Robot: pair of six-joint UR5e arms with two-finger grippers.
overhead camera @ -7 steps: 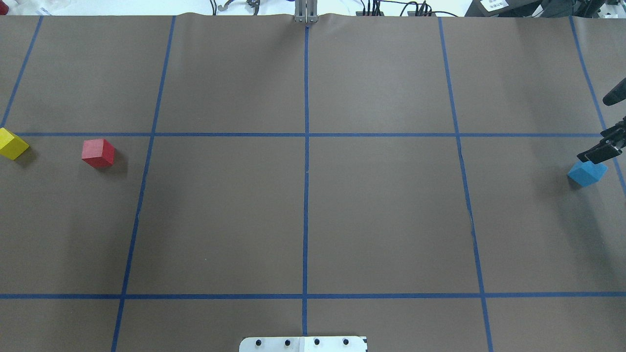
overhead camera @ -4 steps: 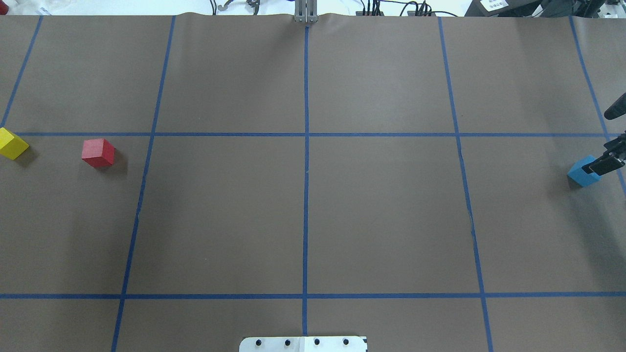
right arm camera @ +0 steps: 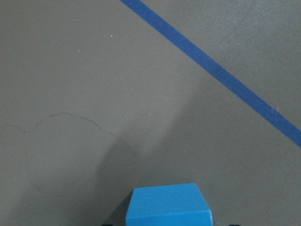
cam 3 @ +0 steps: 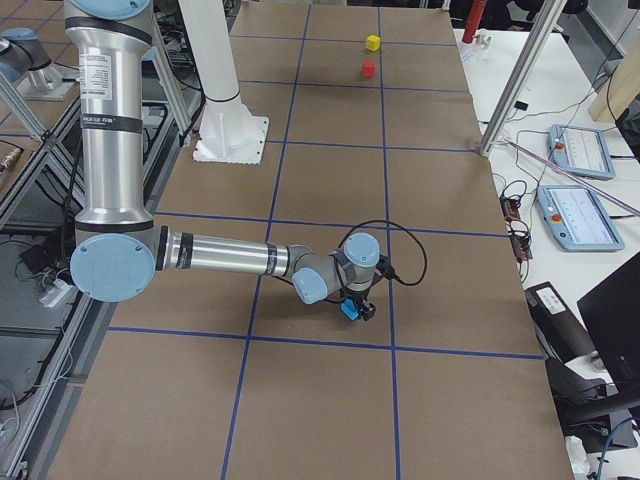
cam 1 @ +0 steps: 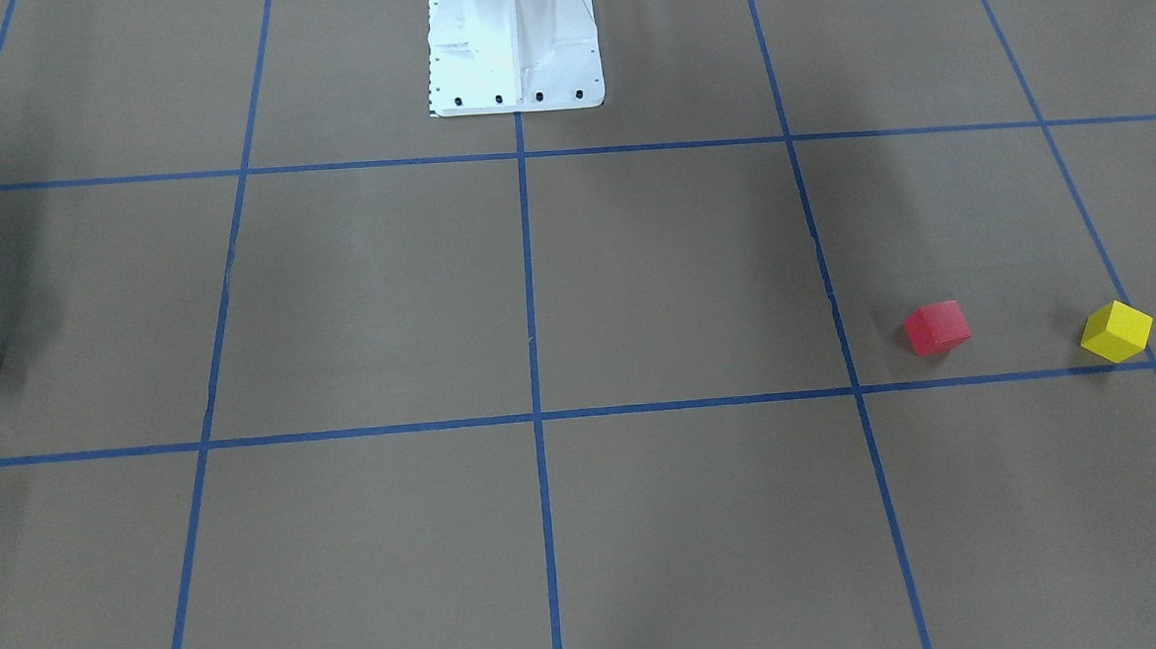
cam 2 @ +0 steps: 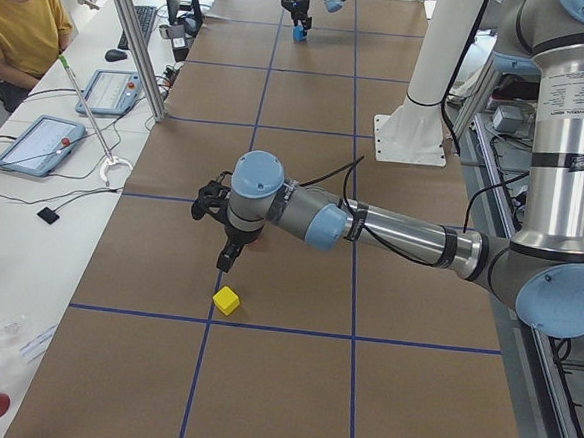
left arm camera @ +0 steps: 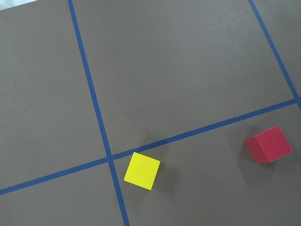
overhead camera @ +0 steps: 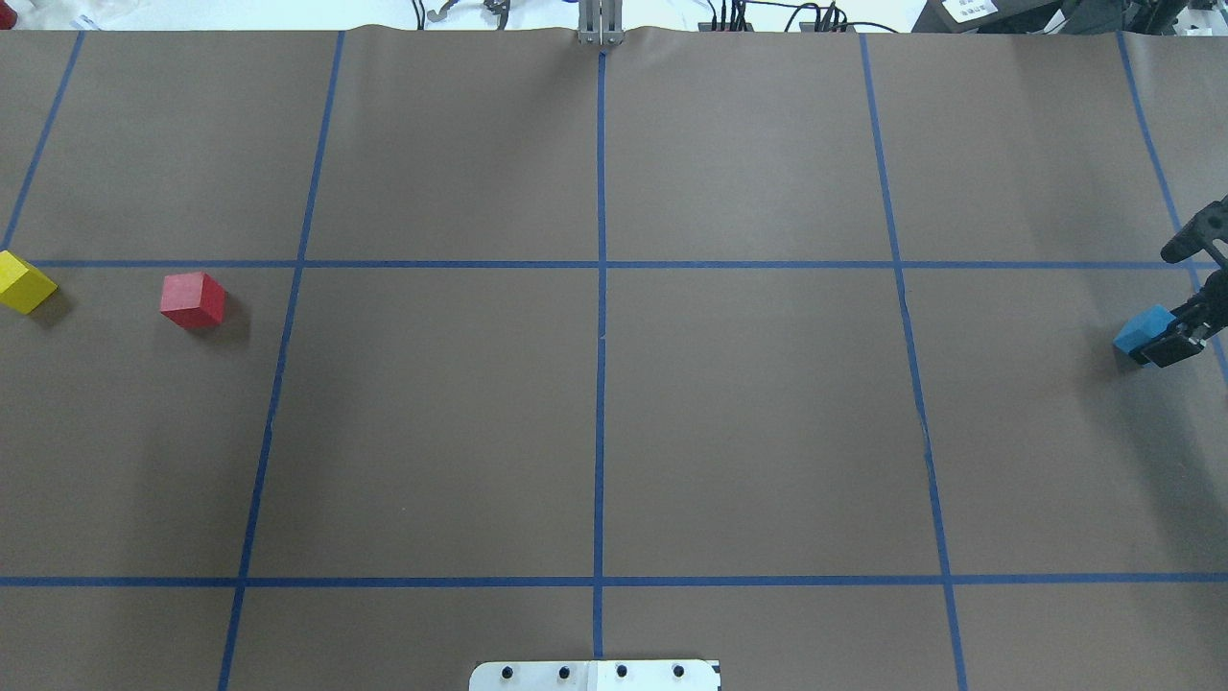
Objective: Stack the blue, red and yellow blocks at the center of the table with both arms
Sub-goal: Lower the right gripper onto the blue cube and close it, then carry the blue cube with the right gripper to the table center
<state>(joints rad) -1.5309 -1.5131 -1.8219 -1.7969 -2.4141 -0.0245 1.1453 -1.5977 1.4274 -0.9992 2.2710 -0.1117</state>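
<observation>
The blue block rests on the table at its far end on the robot's right, in the middle row of the grid of blue tape lines, close to the outermost lengthwise line. The right pincer is down over it with the block between its fingers. In the right wrist view the block fills the bottom centre of the frame, and only slivers of the dark fingertips show at the bottom edge, each a little clear of the block's sides, so the jaws appear parted and not pressing on it. The block's underside looks flat on the brown paper. At the opposite end the yellow block sits at the very edge of the overhead view, just below the crosswise tape line. The left wrist view shows it just beside a tape crossing and turned at an angle to the lines. The red block lies near it, toward the table's centre, with bare paper between the two. The left pincer shows only in the view from the robot's left, hanging above the table just beyond the yellow block, and its jaws are wide open. All three blocks lie well apart from the centre crossing. The white robot pedestal stands on the middle line at the table's edge, and an operator in a yellow shirt sits across from it.
</observation>
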